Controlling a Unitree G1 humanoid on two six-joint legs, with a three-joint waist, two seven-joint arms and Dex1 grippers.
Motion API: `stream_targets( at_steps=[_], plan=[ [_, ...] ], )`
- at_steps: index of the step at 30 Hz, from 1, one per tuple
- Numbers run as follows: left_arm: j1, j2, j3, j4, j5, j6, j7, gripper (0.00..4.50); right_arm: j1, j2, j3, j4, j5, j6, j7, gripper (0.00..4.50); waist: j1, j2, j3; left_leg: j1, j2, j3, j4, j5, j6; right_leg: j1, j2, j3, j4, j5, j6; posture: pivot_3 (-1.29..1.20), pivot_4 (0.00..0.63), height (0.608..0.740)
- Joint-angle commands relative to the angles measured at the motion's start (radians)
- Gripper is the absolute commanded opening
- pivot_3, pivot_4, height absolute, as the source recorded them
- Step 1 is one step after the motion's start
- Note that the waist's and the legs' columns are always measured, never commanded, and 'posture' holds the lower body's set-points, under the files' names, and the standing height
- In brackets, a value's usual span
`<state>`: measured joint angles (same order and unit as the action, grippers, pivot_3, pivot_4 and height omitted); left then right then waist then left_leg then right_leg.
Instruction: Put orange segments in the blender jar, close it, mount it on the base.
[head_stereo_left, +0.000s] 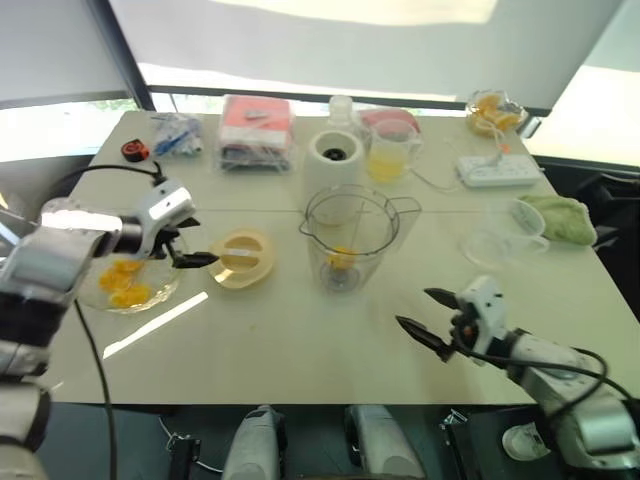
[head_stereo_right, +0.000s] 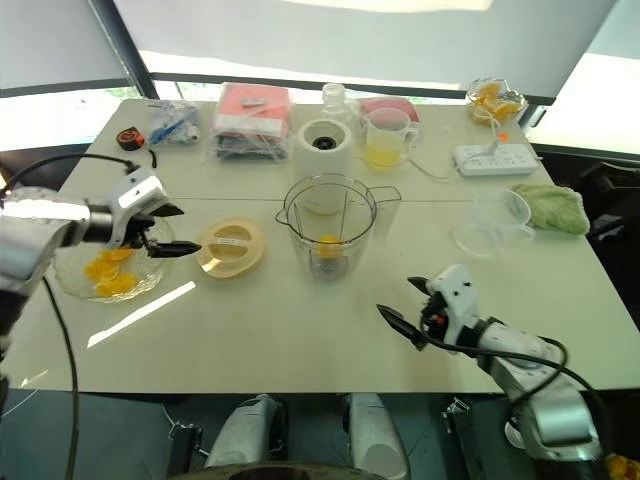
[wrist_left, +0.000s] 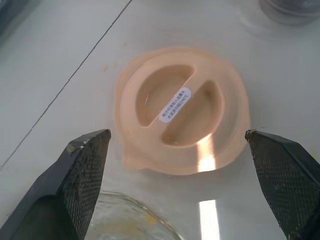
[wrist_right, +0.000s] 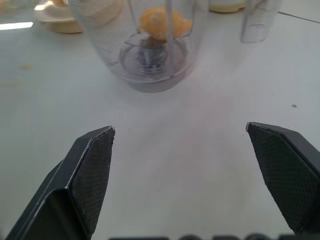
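We saw the blender jar (head_stereo_left: 349, 238) upright mid-table, open mouth up, orange segments (head_stereo_left: 342, 258) at its bottom, base (head_stereo_left: 334, 160) just behind. Left gripper (head_stereo_left: 186, 245) gaped wide near the peach lid (head_stereo_left: 243, 258); right gripper (head_stereo_left: 432, 315) wide, empty.

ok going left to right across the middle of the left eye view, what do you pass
bowl of orange segments → left gripper → lid → blender jar → right gripper
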<state>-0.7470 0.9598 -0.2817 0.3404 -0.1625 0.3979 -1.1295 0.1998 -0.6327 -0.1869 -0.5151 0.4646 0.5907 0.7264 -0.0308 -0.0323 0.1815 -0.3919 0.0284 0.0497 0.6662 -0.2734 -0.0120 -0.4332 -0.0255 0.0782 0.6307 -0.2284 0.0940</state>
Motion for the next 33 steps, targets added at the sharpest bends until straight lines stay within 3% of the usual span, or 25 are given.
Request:
stream_targets(
  at_steps=[1, 6, 9, 15, 22, 25, 31, 32, 33],
  plan=[
    [-0.157, -0.063, -0.081, 0.264, 0.149, -0.261, -0.093, 4.5, 0.027, -0.063, -0.113, -0.157, 0.187, 0.132, 0.035, 4.42, 0.003, -0.001, 0.0, 0.0, 0.0, 0.0, 0.0, 0.0, 0.0, 0.0, 0.0, 0.0, 0.0, 0.0, 0.0, 0.0, 0.15, 0.74],
    [-0.366, -0.2, -0.172, 0.661, 0.32, -0.555, -0.128, 4.5, -0.008, -0.112, -0.204, -0.26, 0.391, 0.263, -0.02, 4.42, 0.017, -0.003, -0.001, -0.001, 0.0, 0.0, 0.001, 0.0, 0.0, 0.0, 0.0, 0.0, -0.001, 0.0, 0.0, 0.0, 0.15, 0.74],
    [-0.429, -0.254, -0.182, 0.8, 0.374, -0.636, -0.142, 4.5, -0.04, -0.107, -0.211, -0.301, 0.473, 0.301, -0.086, 4.42, 0.016, -0.004, -0.001, -0.002, 0.0, -0.001, 0.001, 0.0, 0.0, 0.0, 0.0, 0.0, -0.001, 0.0, 0.0, 0.0, 0.15, 0.74],
    [-0.471, -0.346, -0.184, 0.93, 0.467, -0.706, -0.134, 4.5, -0.04, -0.111, -0.214, -0.409, 0.63, 0.33, -0.247, 4.42, 0.019, -0.004, -0.001, -0.004, 0.0, -0.002, 0.001, -0.001, 0.001, -0.001, -0.001, -0.001, -0.001, 0.002, 0.004, 0.0, 0.15, 0.74],
    [-0.448, -0.425, -0.212, 0.987, 0.569, -0.693, -0.076, 4.5, 0.067, -0.115, -0.203, -0.465, 0.665, 0.307, -0.349, 4.42, 0.02, -0.006, -0.003, -0.003, 0.0, -0.002, 0.001, -0.001, 0.001, 0.001, -0.001, -0.001, -0.001, 0.002, 0.004, 0.0, 0.15, 0.74],
    [-0.431, -0.442, -0.228, 1.004, 0.611, -0.663, -0.074, 3.66, 0.088, -0.115, -0.2, -0.478, 0.675, 0.291, -0.378, 4.5, 0.02, -0.005, -0.006, 0.002, 0.0, -0.003, 0.001, -0.001, 0.001, 0.006, -0.002, -0.001, -0.001, 0.0, 0.001, 0.0, 0.15, 0.74],
    [-0.411, -0.451, -0.226, 1.014, 0.65, -0.651, -0.052, 0.54, 0.122, -0.132, -0.206, -0.485, 0.676, 0.267, -0.398, 4.5, 0.016, -0.005, -0.013, 0.003, 0.001, -0.003, 0.003, -0.001, 0.002, 0.007, -0.001, -0.001, 0.0, 0.001, -0.001, 0.0, 0.15, 0.74],
    [-0.41, -0.45, -0.221, 1.014, 0.651, -0.65, -0.047, 0.23, 0.126, -0.135, -0.201, -0.482, 0.672, 0.262, -0.399, 4.5, 0.016, -0.004, -0.014, 0.003, 0.001, -0.003, 0.003, -0.001, 0.002, 0.007, -0.001, -0.001, 0.0, 0.001, -0.001, 0.0, 0.15, 0.74],
    [-0.409, -0.449, -0.216, 1.013, 0.651, -0.651, -0.044, 0.23, 0.128, -0.137, -0.197, -0.478, 0.667, 0.258, -0.398, 4.5, 0.017, -0.004, -0.014, 0.003, 0.001, -0.003, 0.003, -0.001, 0.002, 0.007, -0.001, -0.001, -0.001, 0.001, 0.0, 0.0, 0.15, 0.74]
  ],
)
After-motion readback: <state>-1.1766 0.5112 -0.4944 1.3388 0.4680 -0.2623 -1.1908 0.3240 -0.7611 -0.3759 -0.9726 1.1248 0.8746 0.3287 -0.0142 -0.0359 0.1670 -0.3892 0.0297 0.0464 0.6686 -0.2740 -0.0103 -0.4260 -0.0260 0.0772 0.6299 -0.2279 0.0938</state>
